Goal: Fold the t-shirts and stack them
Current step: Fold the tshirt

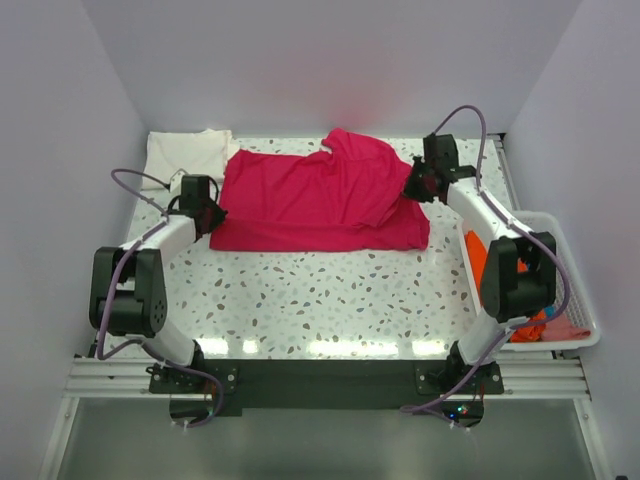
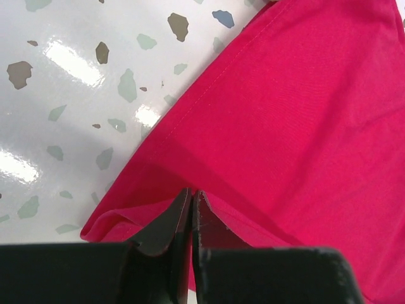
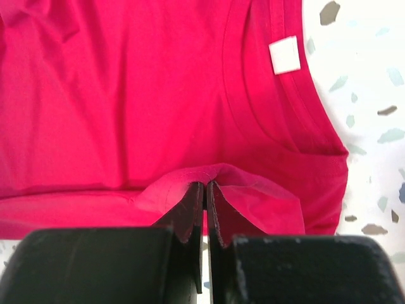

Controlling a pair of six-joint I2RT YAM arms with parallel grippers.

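Magenta-red t-shirt (image 1: pixel 320 200) lies spread on the speckled counter (image 1: pixel 330 290) in the top view, with a cream-white t-shirt (image 1: pixel 185 152) at the far-left corner. Left wrist: left gripper (image 2: pixel 192 197) clenched on the magenta edge. Right wrist: right gripper (image 3: pixel 205 187) pinching a raised fold below the collar.

Left arm (image 1: pixel 165 238): white link shells, black joint housings.
Right arm (image 1: pixel 480 210): same white-and-black build.
Cables (image 1: pixel 483 140): mauve-grey, one looped along each arm.
Left gripper (image 2: pixel 192 193): matte black fingers (image 2: pixel 166 225) tapering to thin tips.
Right gripper (image 3: pixel 205 185): matte black, wedge-shaped fingers (image 3: pixel 186 215), edges scuffed.
Bases (image 1: pixel 185 380): black mounts.
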